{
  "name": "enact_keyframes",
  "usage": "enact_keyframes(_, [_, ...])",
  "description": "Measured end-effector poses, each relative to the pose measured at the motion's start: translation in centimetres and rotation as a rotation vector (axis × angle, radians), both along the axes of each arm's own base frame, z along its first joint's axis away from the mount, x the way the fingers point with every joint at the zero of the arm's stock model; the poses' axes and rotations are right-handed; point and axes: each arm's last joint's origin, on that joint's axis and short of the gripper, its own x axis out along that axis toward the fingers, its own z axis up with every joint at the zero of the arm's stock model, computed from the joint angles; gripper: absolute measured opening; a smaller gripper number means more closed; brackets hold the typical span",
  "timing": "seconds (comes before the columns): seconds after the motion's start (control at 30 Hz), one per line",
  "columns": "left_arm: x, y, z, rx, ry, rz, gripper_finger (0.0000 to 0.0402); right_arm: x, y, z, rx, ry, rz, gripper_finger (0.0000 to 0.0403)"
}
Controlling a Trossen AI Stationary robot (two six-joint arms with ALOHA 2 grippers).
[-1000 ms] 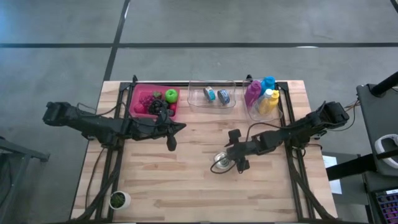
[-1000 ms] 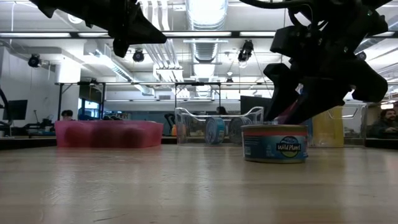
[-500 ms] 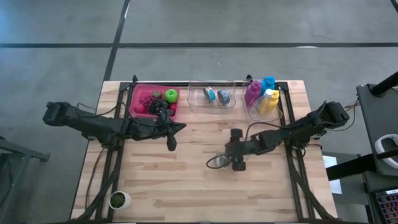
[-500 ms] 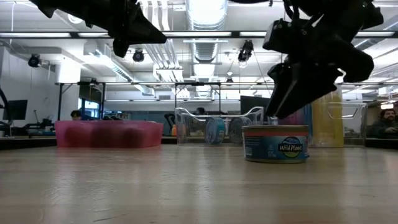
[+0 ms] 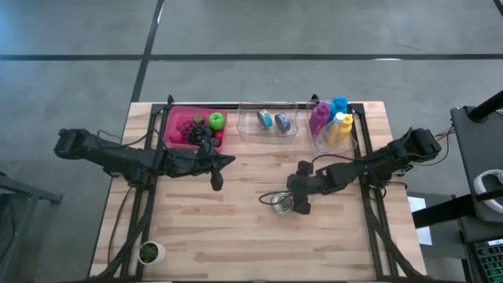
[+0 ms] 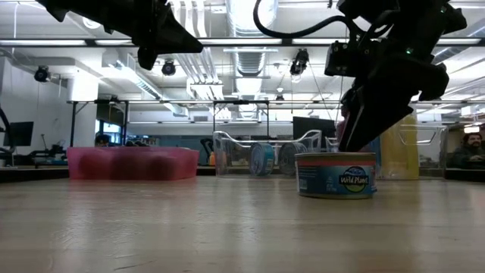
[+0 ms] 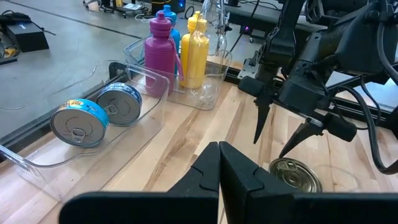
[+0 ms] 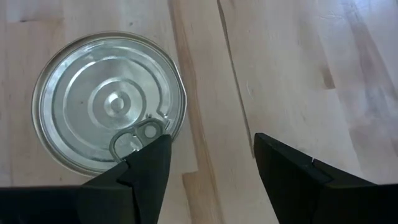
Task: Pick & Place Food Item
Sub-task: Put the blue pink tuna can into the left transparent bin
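Can (image 5: 280, 203) upright on table (image 5: 236, 236), lower centre of high view; right gripper (image 5: 301, 206) just above it, jaws apart, holding nothing. Left gripper (image 5: 216, 182) shut, centre-left. Bins along far edge, pink bin (image 5: 174, 118) upper left.

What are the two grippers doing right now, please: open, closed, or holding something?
Left gripper: jaws shut, empty, raised near the pink bin.
Right gripper: jaws open, empty, just above the tuna can.
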Motion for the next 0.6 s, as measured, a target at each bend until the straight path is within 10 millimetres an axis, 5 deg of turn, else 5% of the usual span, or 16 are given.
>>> enact_keyframes(0.6, [0.0, 0.0, 0.0, 0.002, 0.001, -0.001, 0.0003, 0.05, 0.05, 0.03, 0.018, -0.008, -0.011, 0.0228])
